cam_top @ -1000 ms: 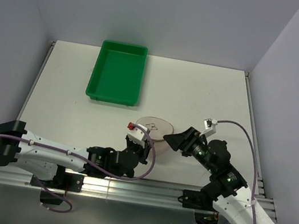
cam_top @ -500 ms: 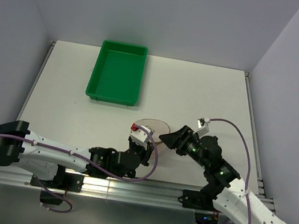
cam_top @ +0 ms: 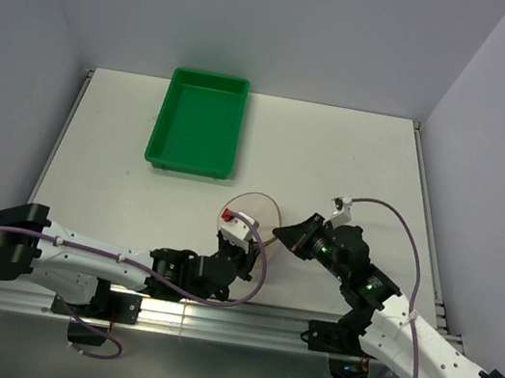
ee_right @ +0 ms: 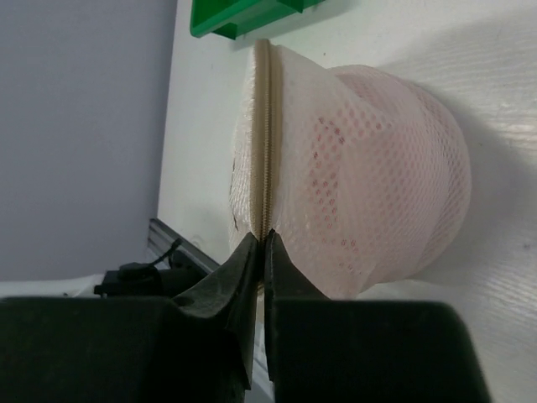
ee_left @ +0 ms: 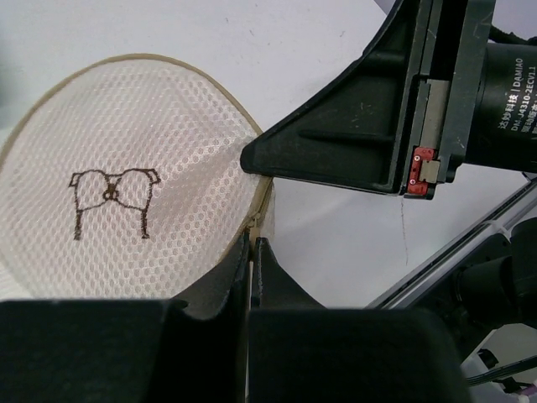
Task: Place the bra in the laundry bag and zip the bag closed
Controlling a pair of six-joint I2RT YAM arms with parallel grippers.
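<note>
The laundry bag [cam_top: 251, 210], a round white mesh pouch, stands tipped up on its edge between both arms. In the left wrist view its flat face [ee_left: 126, 151] shows a small dark mark, and my left gripper [ee_left: 252, 243] is shut on its zippered rim. The right wrist view shows the laundry bag [ee_right: 352, 168] edge-on. The zipper [ee_right: 264, 126] runs down into my right gripper [ee_right: 263, 239], whose jaws are shut on that rim. The bra [ee_right: 377, 159] shows as pale pink through the mesh, inside the pouch. In the top view the left gripper [cam_top: 242, 236] and the right gripper [cam_top: 278, 236] sit close together.
A green tray [cam_top: 199, 123] stands at the back left of the white table [cam_top: 356, 158]. A metal rail [cam_top: 211, 311] runs along the near edge by the arm bases. Walls close in the left, back and right sides.
My right gripper moved in to the pouch's rim and went from open to shut on the zipper edge. The pouch tipped further up on its edge. The left gripper kept its grip.
</note>
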